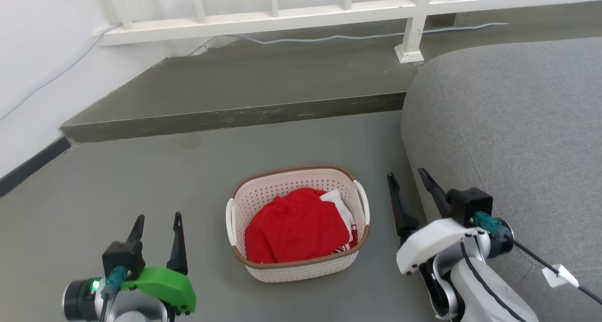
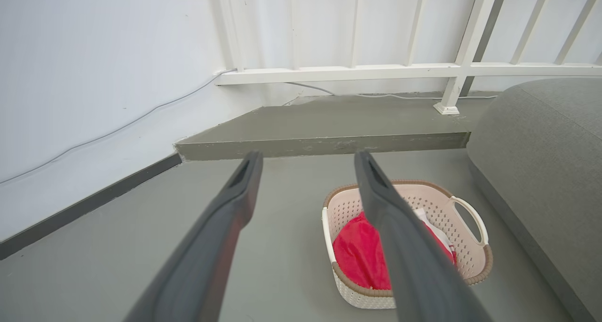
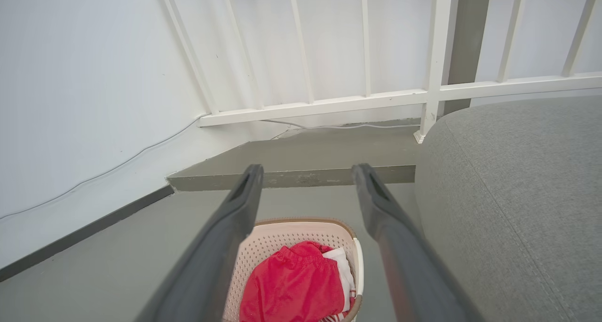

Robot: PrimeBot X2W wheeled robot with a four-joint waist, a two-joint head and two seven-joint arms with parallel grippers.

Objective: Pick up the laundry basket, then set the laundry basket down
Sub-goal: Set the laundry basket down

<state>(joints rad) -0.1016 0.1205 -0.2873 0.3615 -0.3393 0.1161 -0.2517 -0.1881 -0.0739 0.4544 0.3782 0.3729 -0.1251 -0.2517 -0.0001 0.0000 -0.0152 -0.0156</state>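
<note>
The laundry basket (image 1: 263,195), a small cream-white perforated plastic container of rounded-rectangular shape with a brown woven-look rim, stands upright on the smooth grey floor (image 1: 141,181). A white loop handle (image 1: 363,200) is fitted on each short side. Inside it lie a crumpled red cloth (image 1: 294,228) and, toward the right handle, a folded white cloth (image 1: 338,204).

In the head view the basket sits between the two arms. The left gripper (image 1: 159,217), mounted on a green wrist cover, is to the left of the basket and apart from it. Its jaws are spread and hold nothing. The right gripper (image 1: 407,173), mounted on a white wrist cover, is to the right of the basket, between it and the rounded grey fabric sofa (image 1: 517,124). Its jaws are also spread and hold nothing. Neither gripper touches the basket.

In the left wrist view, the left gripper (image 2: 307,153) shows both fingers well apart, with the basket (image 2: 442,214) on the floor beyond the right-hand finger. In the right wrist view, the right gripper (image 3: 308,167) shows the same separation, with the basket (image 3: 282,237) below and between its fingers.

Beyond the basket, a raised grey concrete step (image 1: 258,77) carries a white barred railing (image 1: 282,19). A pale cable (image 1: 329,38) runs along the step.
</note>
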